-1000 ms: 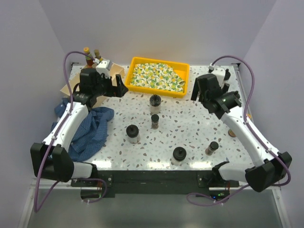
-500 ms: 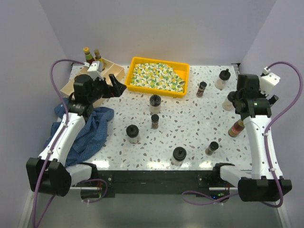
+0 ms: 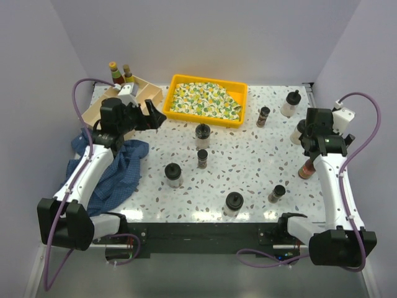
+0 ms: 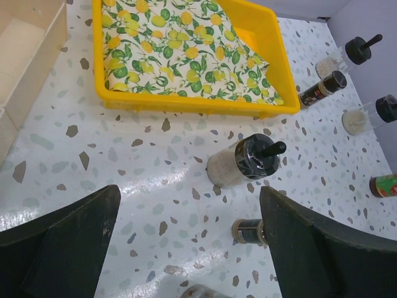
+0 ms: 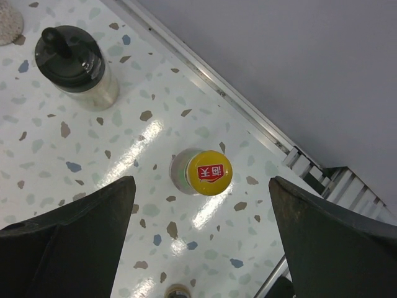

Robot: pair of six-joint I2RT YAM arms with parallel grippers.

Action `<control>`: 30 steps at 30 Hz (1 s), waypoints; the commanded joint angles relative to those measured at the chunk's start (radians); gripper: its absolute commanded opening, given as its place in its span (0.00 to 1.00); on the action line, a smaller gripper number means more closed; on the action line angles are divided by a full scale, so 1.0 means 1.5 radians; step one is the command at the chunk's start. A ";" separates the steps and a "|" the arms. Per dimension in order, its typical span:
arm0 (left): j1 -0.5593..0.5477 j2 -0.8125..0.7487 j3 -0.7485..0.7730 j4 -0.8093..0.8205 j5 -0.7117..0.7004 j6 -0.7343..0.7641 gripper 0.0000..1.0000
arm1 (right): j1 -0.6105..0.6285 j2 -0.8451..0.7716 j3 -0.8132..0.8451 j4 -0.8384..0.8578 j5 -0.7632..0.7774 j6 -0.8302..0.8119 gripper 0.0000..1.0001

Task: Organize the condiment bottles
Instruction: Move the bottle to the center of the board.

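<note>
Condiment bottles stand scattered on the speckled table: a clear squat one with a black knobbed cap [image 3: 203,133] [image 4: 242,162], a small brown spice jar [image 3: 203,158] [image 4: 249,231], and more squat ones [image 3: 173,174] [image 3: 233,202]. My left gripper [image 3: 158,116] [image 4: 190,198] hangs open and empty above the table, left of the first squat bottle. My right gripper [image 3: 310,138] [image 5: 202,192] is open over the right edge. A yellow-capped bottle [image 5: 209,172] stands below it, untouched. A black-capped squat bottle [image 5: 75,60] stands nearby. A red-labelled sauce bottle [image 3: 306,169] is just in front.
A yellow tray with lemon-print cloth [image 3: 177,81] [image 4: 279,93] sits at the back. A pale wooden box [image 3: 144,93] at back left holds two sauce bottles [image 3: 115,72]. A blue cloth [image 3: 118,167] lies at left. Spice jars [image 3: 263,116] [image 3: 276,193] stand at right.
The right arm has swung from right of the yellow tray to the right edge, uncovering the back-right bottles. The left gripper only turned slightly. Both stay open.
</note>
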 commanded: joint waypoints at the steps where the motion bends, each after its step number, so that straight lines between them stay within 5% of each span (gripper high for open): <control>1: 0.006 -0.038 0.001 0.022 -0.032 0.032 1.00 | 0.000 0.001 -0.013 0.029 0.035 -0.026 0.94; 25: 0.005 -0.024 0.009 0.010 -0.037 0.042 0.98 | -0.004 0.014 -0.141 0.209 0.017 -0.087 0.86; 30: 0.005 -0.035 0.004 0.011 -0.041 0.046 0.98 | -0.003 0.010 -0.144 0.233 0.014 -0.104 0.65</control>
